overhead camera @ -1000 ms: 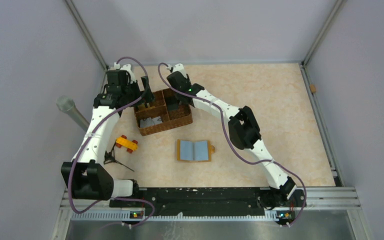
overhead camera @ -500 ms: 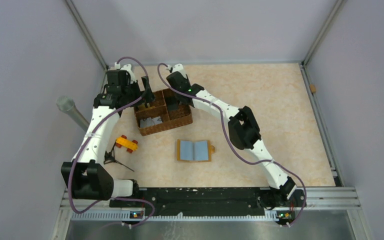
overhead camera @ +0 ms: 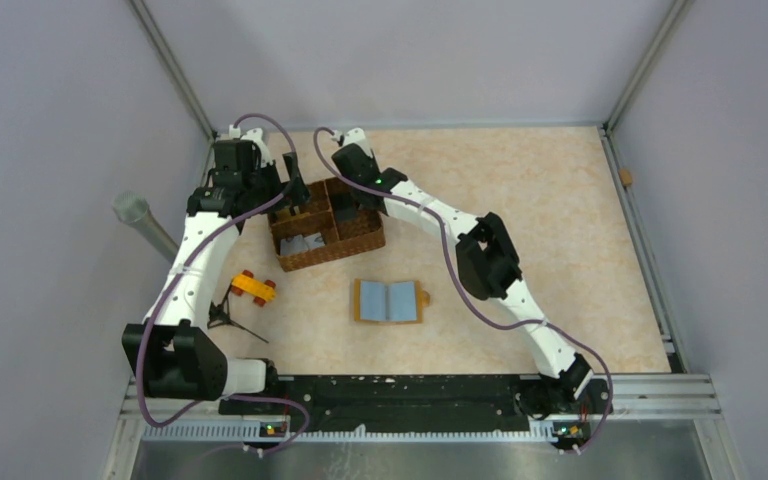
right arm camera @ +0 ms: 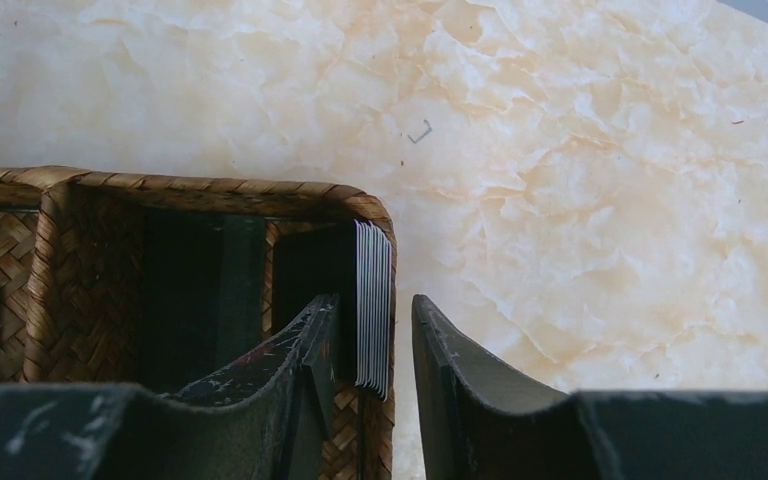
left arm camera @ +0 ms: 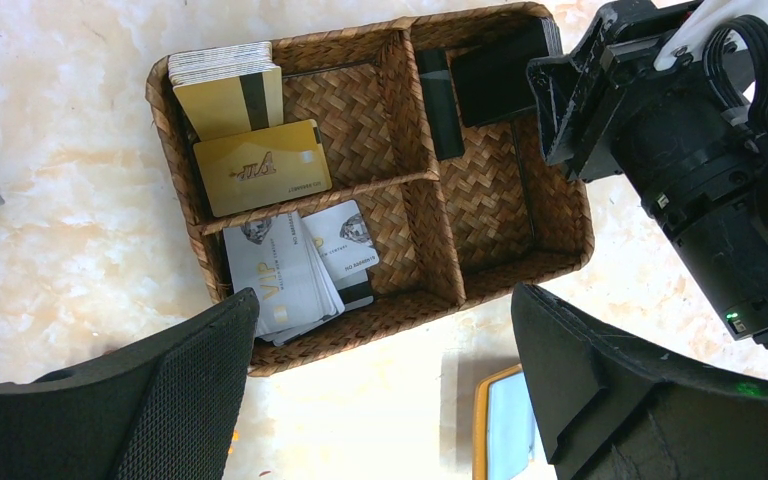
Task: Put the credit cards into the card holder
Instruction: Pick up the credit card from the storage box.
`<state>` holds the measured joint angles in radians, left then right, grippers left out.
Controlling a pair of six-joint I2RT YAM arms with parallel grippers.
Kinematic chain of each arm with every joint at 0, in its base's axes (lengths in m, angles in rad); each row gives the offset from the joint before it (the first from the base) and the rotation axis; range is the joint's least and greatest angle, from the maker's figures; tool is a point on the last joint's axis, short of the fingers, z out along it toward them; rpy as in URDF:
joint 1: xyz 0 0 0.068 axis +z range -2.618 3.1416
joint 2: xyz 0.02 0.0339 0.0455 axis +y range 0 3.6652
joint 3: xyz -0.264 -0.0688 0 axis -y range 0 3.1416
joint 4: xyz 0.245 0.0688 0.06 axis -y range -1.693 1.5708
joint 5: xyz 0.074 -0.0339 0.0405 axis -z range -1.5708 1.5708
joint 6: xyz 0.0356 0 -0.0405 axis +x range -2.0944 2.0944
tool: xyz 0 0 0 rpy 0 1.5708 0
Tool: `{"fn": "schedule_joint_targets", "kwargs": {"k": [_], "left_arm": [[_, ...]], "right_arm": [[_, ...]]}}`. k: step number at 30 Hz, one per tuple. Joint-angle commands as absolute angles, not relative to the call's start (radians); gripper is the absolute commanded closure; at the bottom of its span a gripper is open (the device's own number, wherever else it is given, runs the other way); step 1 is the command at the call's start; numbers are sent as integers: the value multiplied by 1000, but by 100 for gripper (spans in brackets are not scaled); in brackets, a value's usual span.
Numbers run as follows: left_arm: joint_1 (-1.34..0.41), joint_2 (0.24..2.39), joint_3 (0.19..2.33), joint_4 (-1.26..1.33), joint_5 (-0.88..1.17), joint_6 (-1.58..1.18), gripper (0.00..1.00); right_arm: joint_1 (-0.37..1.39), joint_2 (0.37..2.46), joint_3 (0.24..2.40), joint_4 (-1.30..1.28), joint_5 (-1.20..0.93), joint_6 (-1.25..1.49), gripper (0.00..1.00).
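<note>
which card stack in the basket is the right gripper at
The black stack, on edge against the basket wall, between the right gripper's fingers; the gold and white stacks sit in other compartments.

The basket (left arm camera: 400, 110) was rough woven brown fibre. The table (right arm camera: 600, 150) looked like pale polished marble, faintly glossy. The gold card (left arm camera: 260, 168) was smooth with a slight sheen. The left gripper (left arm camera: 385, 305) had matt black, finely textured fingers (left arm camera: 170, 400).
</note>
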<state>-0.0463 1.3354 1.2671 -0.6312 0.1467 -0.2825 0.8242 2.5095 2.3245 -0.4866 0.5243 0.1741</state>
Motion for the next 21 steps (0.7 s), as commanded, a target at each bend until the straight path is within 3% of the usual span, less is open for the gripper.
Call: {"fn": "schedule_joint_targets", "kwargs": {"k": [1, 21], "left_arm": [[-40, 1338, 1266, -595, 164, -286, 1], [-37, 1335, 1265, -594, 166, -287, 1]], "right_arm": [[834, 2450, 2365, -476, 583, 146, 67], [844, 2415, 2346, -464, 602, 137, 69]]}}
